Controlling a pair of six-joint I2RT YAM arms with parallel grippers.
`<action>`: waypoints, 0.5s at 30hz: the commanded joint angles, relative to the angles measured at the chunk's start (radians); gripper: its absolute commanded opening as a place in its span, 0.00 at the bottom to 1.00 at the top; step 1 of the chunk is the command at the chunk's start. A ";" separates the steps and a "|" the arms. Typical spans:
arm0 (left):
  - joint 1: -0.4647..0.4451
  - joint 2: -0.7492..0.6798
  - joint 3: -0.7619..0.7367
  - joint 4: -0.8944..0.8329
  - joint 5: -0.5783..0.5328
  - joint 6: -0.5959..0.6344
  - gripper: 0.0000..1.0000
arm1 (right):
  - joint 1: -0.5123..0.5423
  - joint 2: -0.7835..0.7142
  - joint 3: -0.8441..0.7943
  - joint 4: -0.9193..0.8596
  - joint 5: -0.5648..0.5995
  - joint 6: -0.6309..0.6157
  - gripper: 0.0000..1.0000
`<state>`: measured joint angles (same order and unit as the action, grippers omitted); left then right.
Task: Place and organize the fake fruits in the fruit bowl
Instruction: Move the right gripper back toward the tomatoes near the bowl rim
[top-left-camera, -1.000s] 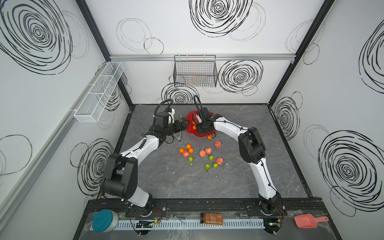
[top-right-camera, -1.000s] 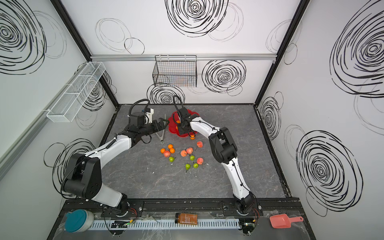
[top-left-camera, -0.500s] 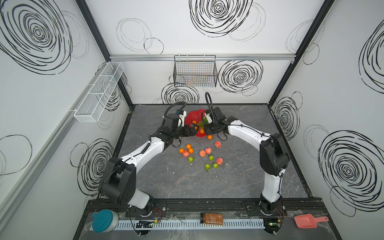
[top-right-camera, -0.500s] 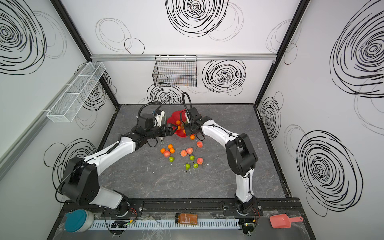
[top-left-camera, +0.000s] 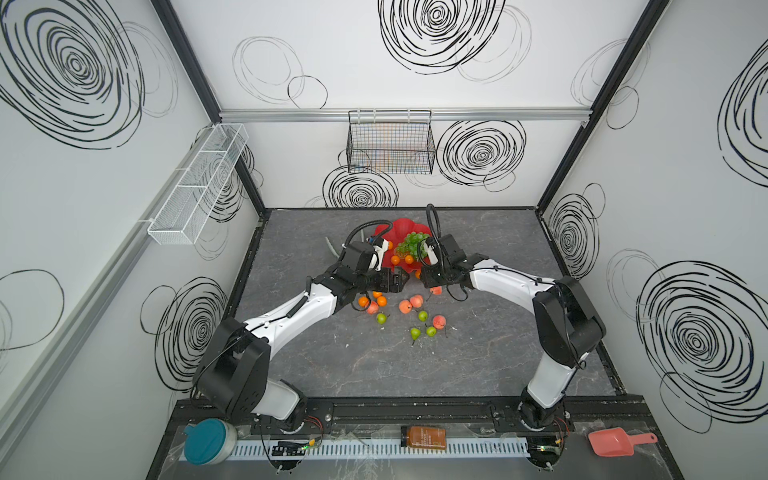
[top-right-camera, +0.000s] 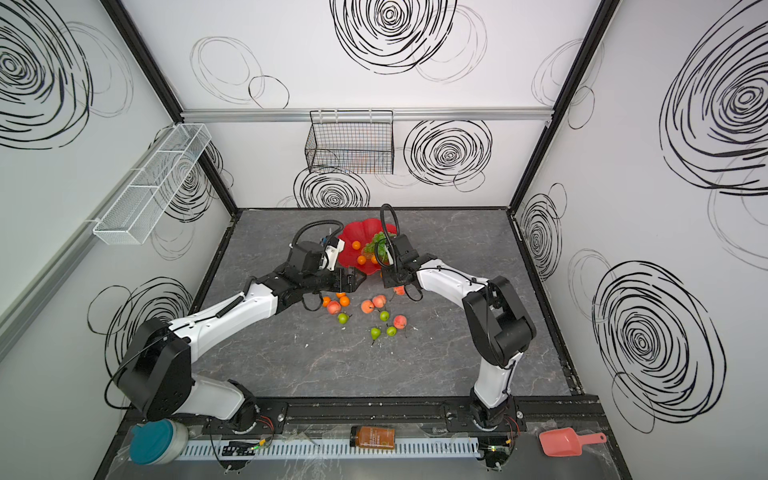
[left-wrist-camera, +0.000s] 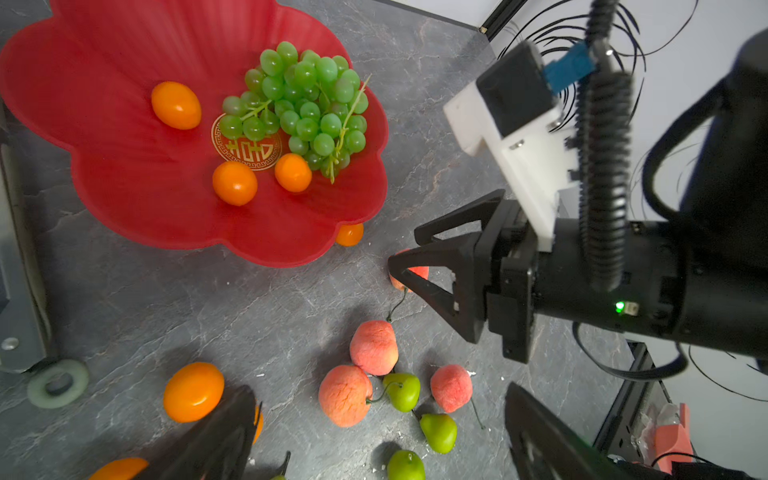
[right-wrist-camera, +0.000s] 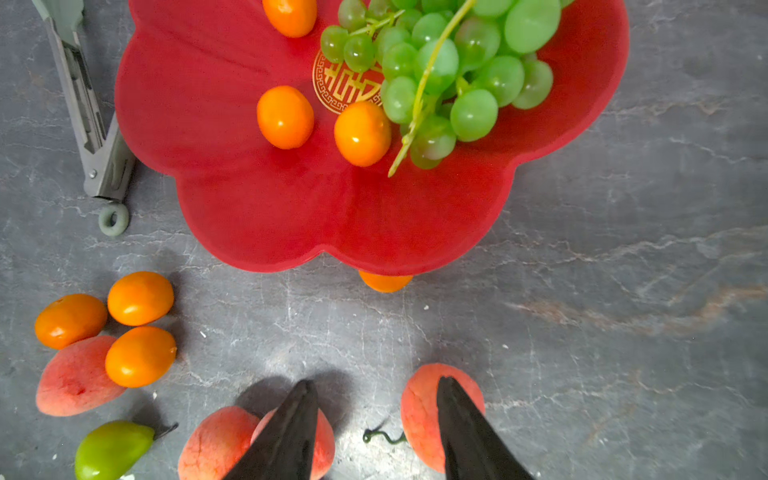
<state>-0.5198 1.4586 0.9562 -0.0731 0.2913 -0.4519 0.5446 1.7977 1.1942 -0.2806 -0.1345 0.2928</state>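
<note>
Tabletop (top-left-camera: 332, 374): grey marbled slab in a white booth scribbled with black rings; your two arms reach in from the near rail.
Tongs (right-wrist-camera: 89, 124): grey, lying flat just beside the bowl's left rim.
Left hand (left-wrist-camera: 377, 385): released, fingers wide apart with nothing between them; you have it hovering over the loose fruit in front of the bowl.
Bowl (left-wrist-camera: 124, 166): red, petal-rimmed, upright toward the back of the tabletop, about midway between the side walls.
In the bowl: grapes (left-wrist-camera: 303, 108) fill its right part and cover an edge of the gold mark (left-wrist-camera: 245, 153); three tangerines (left-wrist-camera: 235, 183) lie there too, one alone to the left, two side by side at the mark's near edge.
Under the rim: one more tangerine (right-wrist-camera: 385, 282) sits on the tabletop, half hidden by the bowl's near rim.
Loose fruit, left: three tangerines (right-wrist-camera: 140, 298) bunched together, one touching a peach (right-wrist-camera: 75, 376); a pear (right-wrist-camera: 112, 449) just beside it.
Loose fruit, middle: two peaches (right-wrist-camera: 216, 444) touching; nearer you, three pears (top-left-camera: 414, 333) and one peach (top-left-camera: 439, 321), scattered.
Right hand (right-wrist-camera: 374, 380): released, fingers partway apart, gripping nothing; its tips hang above the tabletop, one in front of the touching peaches, the other in front of a lone peach (right-wrist-camera: 419, 415).
Scoop (top-left-camera: 611, 442): pink, on the near ledge at far right, well apart from the fruit.
</note>
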 joint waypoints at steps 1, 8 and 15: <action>0.008 -0.015 0.003 0.042 0.018 0.019 0.96 | -0.002 0.042 0.029 0.039 0.011 0.011 0.52; 0.033 -0.013 0.003 0.052 0.037 0.015 0.96 | -0.006 0.119 0.074 0.046 0.002 0.018 0.52; 0.065 -0.010 -0.005 0.073 0.070 -0.008 0.96 | -0.010 0.185 0.131 0.038 -0.003 0.024 0.53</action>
<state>-0.4679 1.4586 0.9562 -0.0509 0.3321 -0.4545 0.5415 1.9583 1.2846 -0.2543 -0.1360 0.3050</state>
